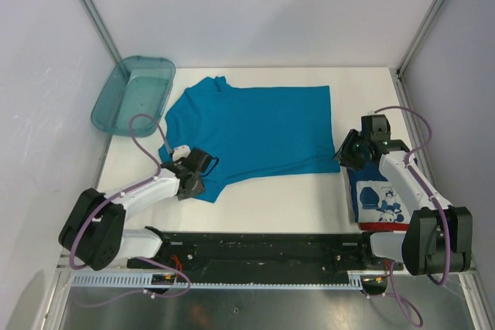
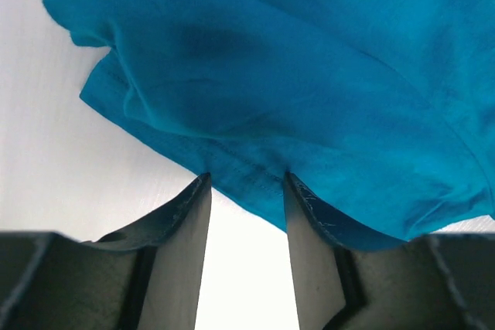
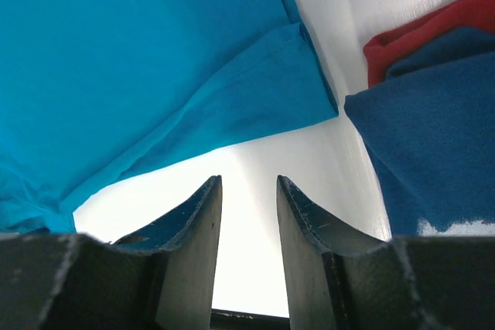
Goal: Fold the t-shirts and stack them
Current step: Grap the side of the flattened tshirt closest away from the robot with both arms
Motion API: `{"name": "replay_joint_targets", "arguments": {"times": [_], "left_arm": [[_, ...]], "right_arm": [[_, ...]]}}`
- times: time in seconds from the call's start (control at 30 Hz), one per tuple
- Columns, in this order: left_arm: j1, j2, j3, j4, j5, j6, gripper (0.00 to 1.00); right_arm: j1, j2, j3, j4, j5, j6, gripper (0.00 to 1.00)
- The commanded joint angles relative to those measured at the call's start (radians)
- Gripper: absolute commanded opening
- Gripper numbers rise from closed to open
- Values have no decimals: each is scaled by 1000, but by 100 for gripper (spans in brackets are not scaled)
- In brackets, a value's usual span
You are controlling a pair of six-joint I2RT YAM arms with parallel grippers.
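White table [image 1: 294,199]: teal t-shirt [image 1: 255,133] spread flat (folded dark-blue t-shirt [image 1: 383,199] right).

In the top view the right arm [image 1: 402,169] crosses the dark blue shirt [image 1: 380,200] at lower right and hides its upper part and right side; the white print shows blue figures. At lower left the left gripper [image 1: 195,171] covers part of the teal shirt [image 1: 255,129], at its sleeve. In the left wrist view that shirt runs off the top and right edges (its hem meets the fingertips, contact unclear). In the right wrist view it leaves by the top and left edges, while the right edge cuts the dark blue shirt and its red edge [image 3: 433,28].
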Motion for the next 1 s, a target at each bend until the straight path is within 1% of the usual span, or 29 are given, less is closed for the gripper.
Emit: {"name": "replay_joint_targets", "arguments": {"times": [0.0,0.07,0.1,0.2,0.3,0.37,0.5,0.63,0.8,0.97], "left_arm": [[-8,31,18,60,-35,21,45],[-8,47,8,75,-22,22,42],[-7,54,3,80,-16,20,38],[-11,46,-13,83,2,9,22],[-13,-15,-38,80,29,-12,8],[-14,-81,-58,73,56,-25,2],[-13,-211,-85,30,103,-53,0],[-14,-304,-100,-13,158,-78,0],[-14,-377,-119,-53,204,-90,0],[-14,-407,-127,-73,214,-90,0]], "right_arm": [[4,-38,-11,22,-15,-17,39],[4,-43,-14,21,-12,-19,39],[3,-45,-14,19,-10,-21,39],[3,-52,-14,10,-3,-28,39],[2,-55,-16,5,3,-33,39],[1,-53,-16,5,9,-36,39],[-1,-29,-16,17,24,-42,39],[6,12,-16,36,61,-46,39],[12,69,-15,80,106,-58,38],[18,161,0,140,142,-55,35]]}}
